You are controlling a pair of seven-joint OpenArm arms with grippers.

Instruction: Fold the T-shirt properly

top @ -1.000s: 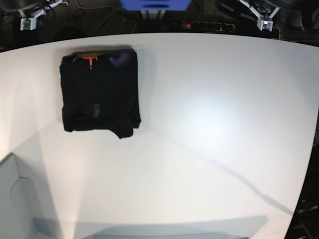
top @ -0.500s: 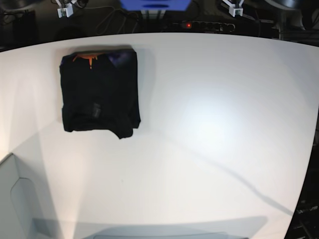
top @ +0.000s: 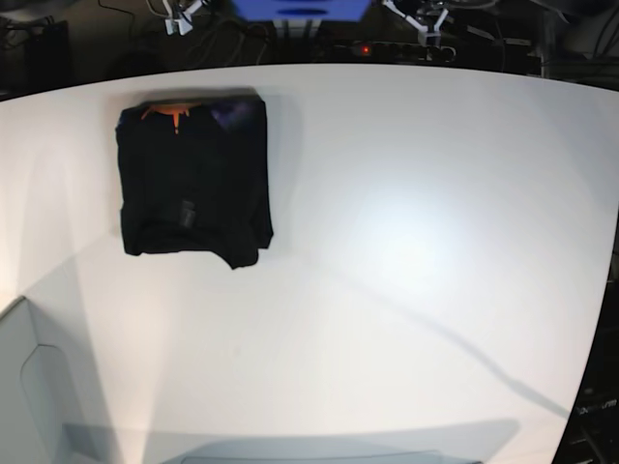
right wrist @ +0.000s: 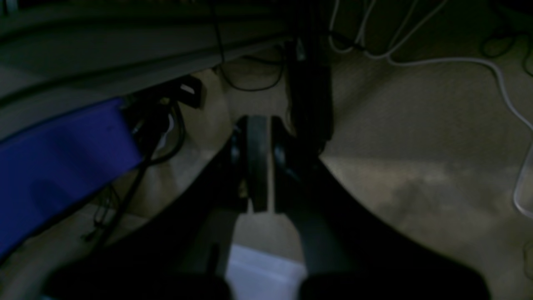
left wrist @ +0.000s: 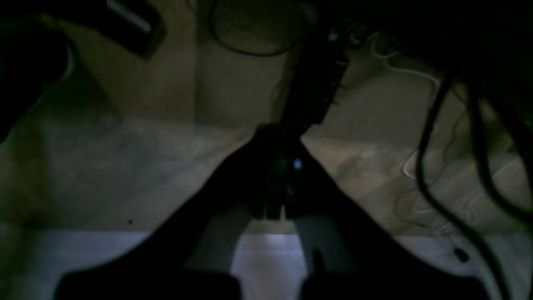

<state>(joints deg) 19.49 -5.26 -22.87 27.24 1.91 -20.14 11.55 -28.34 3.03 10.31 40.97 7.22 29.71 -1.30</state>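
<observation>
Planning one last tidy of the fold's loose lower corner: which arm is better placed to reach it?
The right arm, probably. The folded T-shirt lies on the base view's left, the right arm's side. Both the right gripper and left gripper are shut, empty and retracted past the table's far edge.

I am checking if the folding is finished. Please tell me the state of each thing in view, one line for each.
T-shirt: folded into a compact rectangle, lying flat on the table, orange mark showing at its far edge, nothing holding it.
Left gripper: shut, empty, away from the table top.
Right gripper: shut, empty, away from the table top.
Table: white, bare apart from the T-shirt.
</observation>
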